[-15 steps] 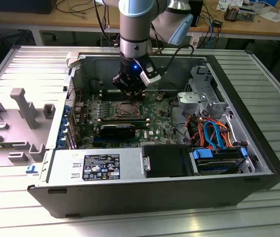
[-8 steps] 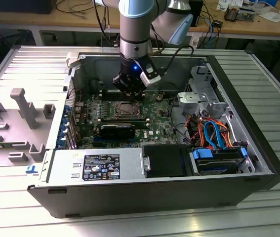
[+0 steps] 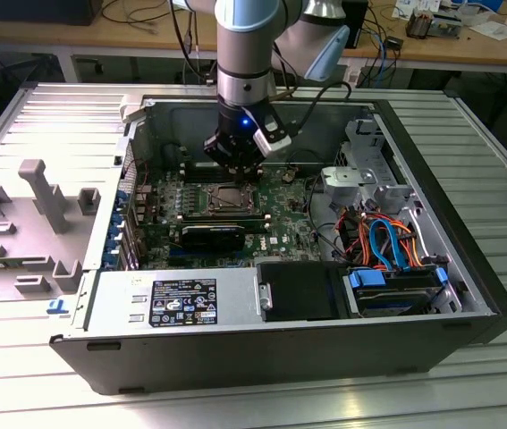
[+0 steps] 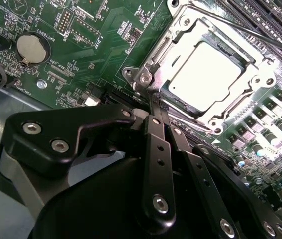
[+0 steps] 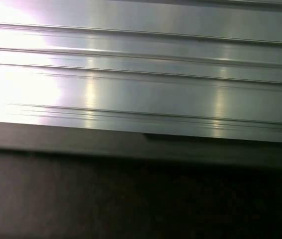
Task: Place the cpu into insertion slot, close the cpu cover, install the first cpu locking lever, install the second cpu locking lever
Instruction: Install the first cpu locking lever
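An open computer case (image 3: 235, 357) lies on its side on a ribbed metal table (image 3: 503, 375), its inside facing up. The robot arm (image 3: 246, 54) reaches straight down into the case, over the green motherboard (image 3: 282, 198). Its black gripper (image 3: 233, 159) hangs just above the insertion slot (image 3: 221, 198) near the board's middle.

In the second wrist view, the gripper's two thin fingers (image 4: 156, 149) are drawn together, their tips meeting at one corner of the socket. It is unclear whether they pinch anything. The silver cpu cover (image 4: 183, 37) lies flat over the socket. The cpu (image 4: 208, 69) sits in the socket, its bright metal top showing through the cover's window. A round coin battery (image 4: 33, 47) sits well apart on the board.
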{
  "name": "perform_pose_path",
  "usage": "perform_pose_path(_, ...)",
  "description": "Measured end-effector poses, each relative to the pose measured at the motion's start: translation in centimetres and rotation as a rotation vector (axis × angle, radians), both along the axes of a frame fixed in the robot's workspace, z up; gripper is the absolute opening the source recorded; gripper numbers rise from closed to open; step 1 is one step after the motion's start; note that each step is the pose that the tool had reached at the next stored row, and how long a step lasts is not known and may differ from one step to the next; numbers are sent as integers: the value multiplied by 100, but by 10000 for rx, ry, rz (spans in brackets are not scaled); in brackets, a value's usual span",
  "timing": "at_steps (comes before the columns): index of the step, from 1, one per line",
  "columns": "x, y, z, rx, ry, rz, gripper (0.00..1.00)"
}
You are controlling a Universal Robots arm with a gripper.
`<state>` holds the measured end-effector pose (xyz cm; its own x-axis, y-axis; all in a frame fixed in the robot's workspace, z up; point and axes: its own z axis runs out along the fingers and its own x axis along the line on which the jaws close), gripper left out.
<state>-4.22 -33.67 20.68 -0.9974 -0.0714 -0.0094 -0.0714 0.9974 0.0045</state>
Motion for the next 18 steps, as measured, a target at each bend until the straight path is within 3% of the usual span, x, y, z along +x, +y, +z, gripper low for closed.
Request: perform_pose_path(18, 3, -30, -21, -4, -1, -1, 11)
